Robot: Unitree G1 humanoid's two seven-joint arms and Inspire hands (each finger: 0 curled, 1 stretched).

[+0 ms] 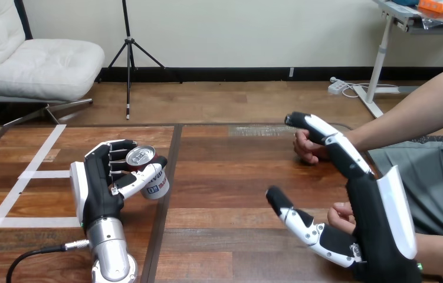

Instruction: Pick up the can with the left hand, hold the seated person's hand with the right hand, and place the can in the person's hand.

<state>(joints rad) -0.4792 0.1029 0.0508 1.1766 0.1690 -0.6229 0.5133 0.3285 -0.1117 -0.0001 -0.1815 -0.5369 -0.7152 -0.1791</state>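
At the left of the desk (230,177), strips of white tape (36,174) mark the wooden top. Just right of the tape, the left hand (98,183) rises from its silver forearm (110,247) with its back toward the left edge. Its fingers (115,154) are curled round the far side of the can (155,184) and its thumb (139,180) crosses the near side, so the can is clamped between them. The can is tilted, its silver top leaning back toward the palm and its base low over a dark seam (169,177) in the desk. Whether the base touches the wood cannot be told.

The middle of the desk separates the two hands, which are well apart. At the right, the right hand (378,230) stands edge-on with its fingers (325,132) straight and reaching away from the robot and its thumb (292,215) spread out to the left, closed on nothing. The person's farther hand (306,148) lies loosely curled just behind these fingers. The person's nearer hand (341,217) sits beside the palm, in the angle between thumb and fingers. Contact there cannot be told, and no finger curls round either of the person's hands.
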